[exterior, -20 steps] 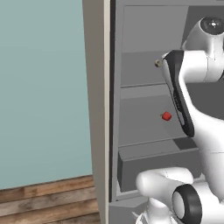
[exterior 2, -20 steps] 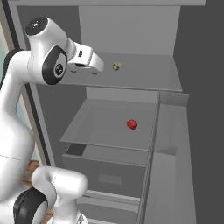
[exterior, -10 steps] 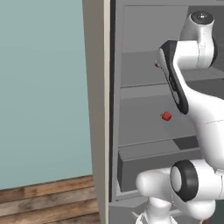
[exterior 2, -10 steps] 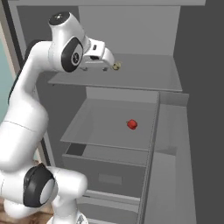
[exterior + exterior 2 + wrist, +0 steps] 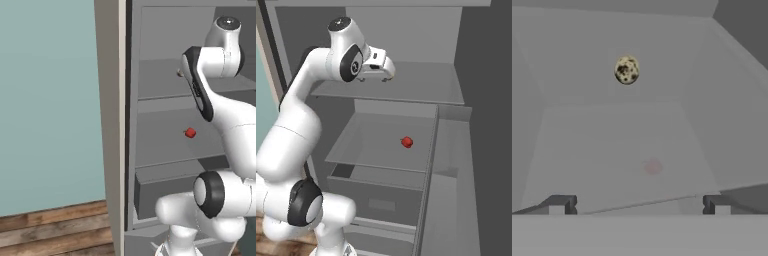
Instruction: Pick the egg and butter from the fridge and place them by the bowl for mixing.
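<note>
Pincer [image 5: 639, 205] spread wide and empty at the fridge's [image 5: 456, 60] upper shelf [image 5: 421, 85]; the speckled egg [image 5: 626, 69] lies straight ahead, farther in.

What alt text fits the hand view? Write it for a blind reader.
A speckled egg sits on a grey shelf inside the fridge, ahead of the open gripper. A faint red item shows through the shelf below.

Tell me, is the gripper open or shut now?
Open: in the hand view the gripper has its fingertips far apart, nothing between them.
</note>
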